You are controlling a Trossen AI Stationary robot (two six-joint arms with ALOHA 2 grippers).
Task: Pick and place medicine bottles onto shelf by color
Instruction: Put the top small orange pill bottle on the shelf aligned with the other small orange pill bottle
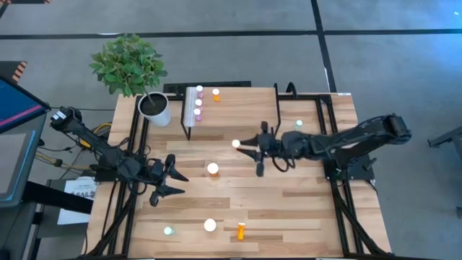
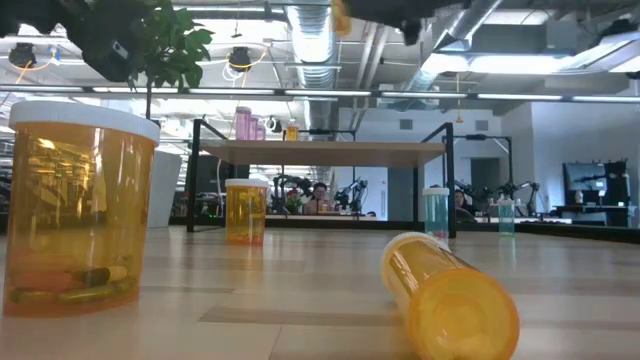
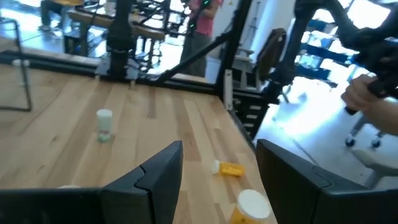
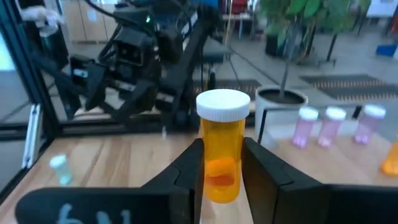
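The shelf (image 1: 238, 108) stands at the table's far middle, with three pink bottles (image 1: 198, 102) and a small orange one (image 1: 216, 94) standing on its left end. My right gripper (image 1: 245, 146) is in front of the shelf, shut on a white-capped orange bottle (image 4: 221, 149); the low view shows that bottle (image 2: 341, 18) high above the table. My left gripper (image 1: 182, 184) waits open near the table's left side, with nothing between its fingers (image 3: 163, 171). My right gripper pinches the orange bottle's body (image 4: 221, 140), below the white cap (image 4: 222, 104), between its two fingers (image 4: 193, 165). The fingers lie level and come from the table's right side. The bottle stands upright in the hold, lifted clear of the table.
An upright white-capped orange bottle (image 1: 213, 170) stands mid-table. Near the front edge are another (image 1: 210, 225), an orange bottle on its side (image 1: 240, 231) and a teal one (image 1: 168, 232). One more teal bottle (image 1: 299, 124) stands right of the shelf. A potted plant (image 1: 154, 108) stands far left.
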